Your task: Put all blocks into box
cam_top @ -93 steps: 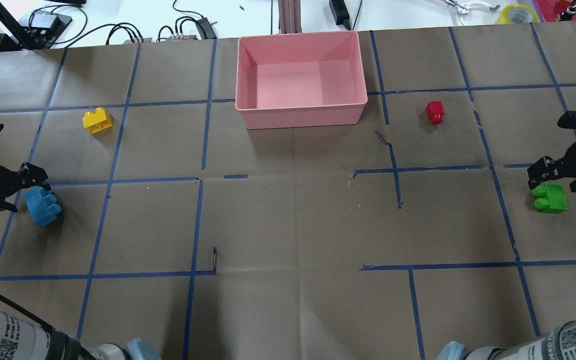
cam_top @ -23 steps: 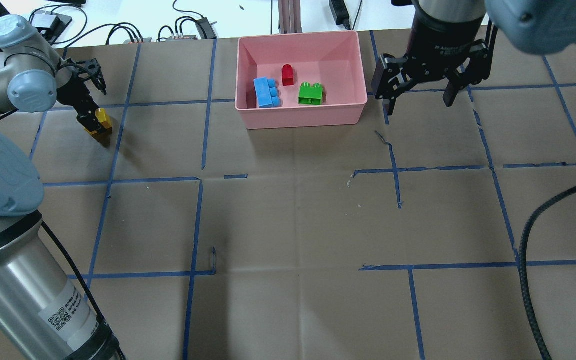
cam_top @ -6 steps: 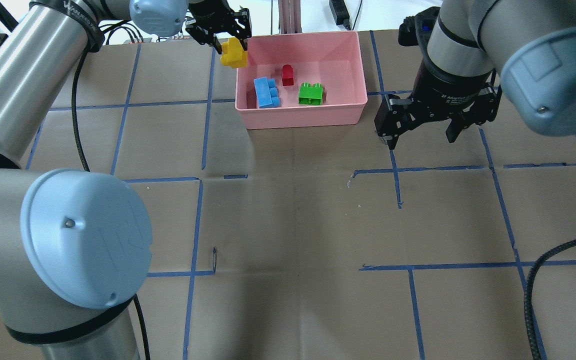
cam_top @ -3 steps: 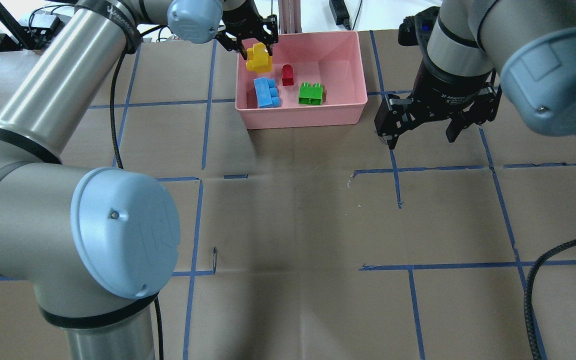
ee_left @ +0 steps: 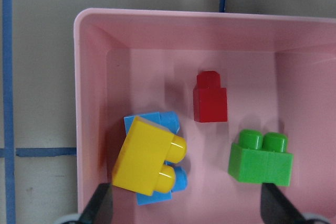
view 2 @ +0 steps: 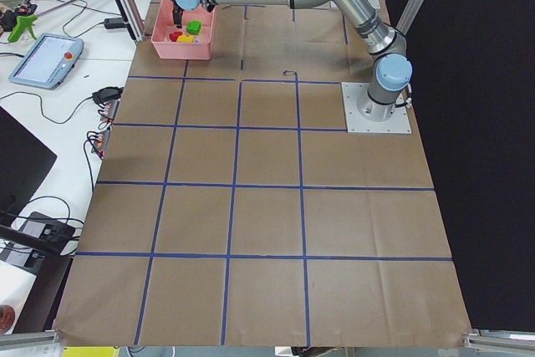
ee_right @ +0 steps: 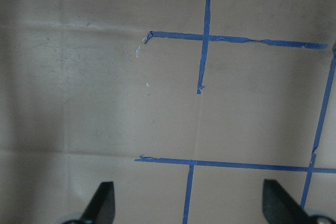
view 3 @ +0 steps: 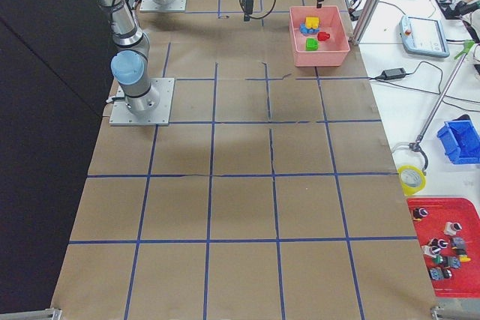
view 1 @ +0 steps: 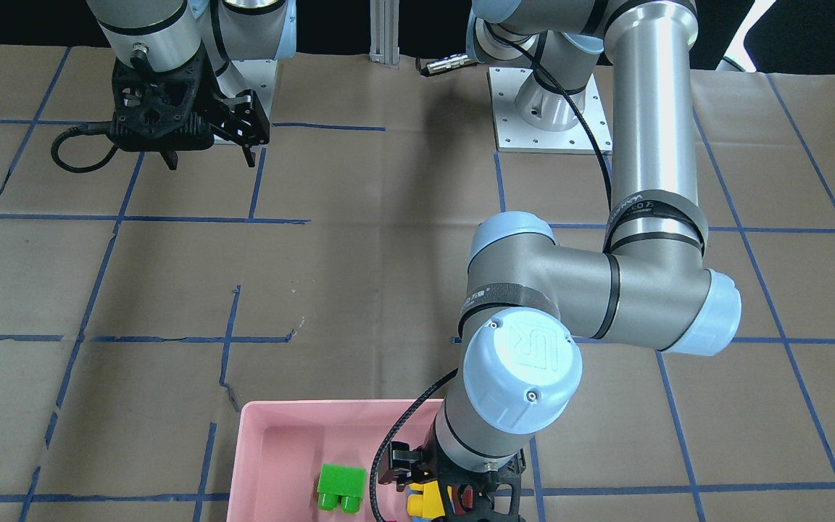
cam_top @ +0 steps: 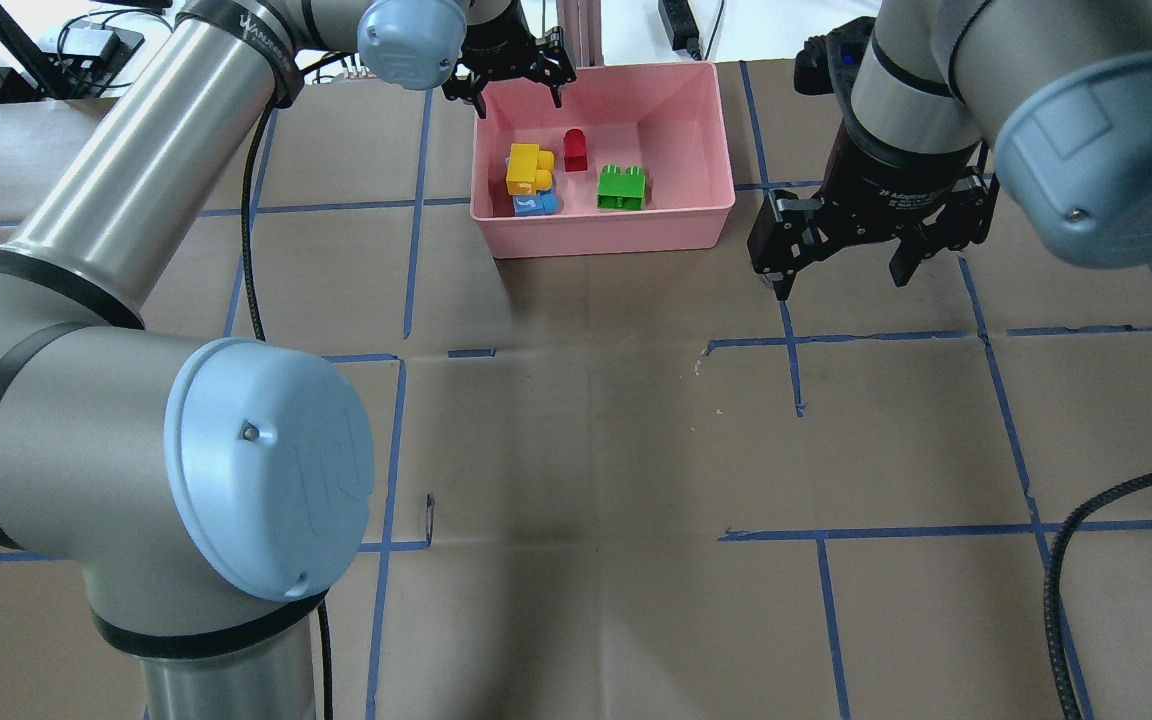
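Pink plastic sits at the upper middle of my overhead view: the box (cam_top: 706, 215), standing on the brown paper table cover (cam_top: 586, 450) with its blue tape grid (cam_top: 996, 400). All four blocks lie inside it.

The yellow block (cam_top: 526, 167) is in the left part of the box. It rests tilted on top of the blue block (cam_top: 536, 204), which shows only as an edge poking out below it. From the left wrist camera I see the same pile at lower left of the frame, with blue studs peeking out above and beneath the yellow one. The red block (cam_top: 575, 149) lies alone toward the back of the box, near the middle. The green block (cam_top: 622, 187) lies to the right of the pile, close to the front wall, touching neither neighbour.

My left gripper (cam_top: 516, 98) hangs over the back left corner of the box, at the top of the overhead frame. Its fingers (ee_left: 100, 208) are spread wide and hold nothing; in the wrist view they show as dark tips at the two bottom corners.

My right gripper (cam_top: 841, 285) hangs to the right of the box in the overhead frame, over bare paper and a tape line, clear of the box wall. Its fingers are also wide apart and empty, and its wrist camera shows only paper and tape below.
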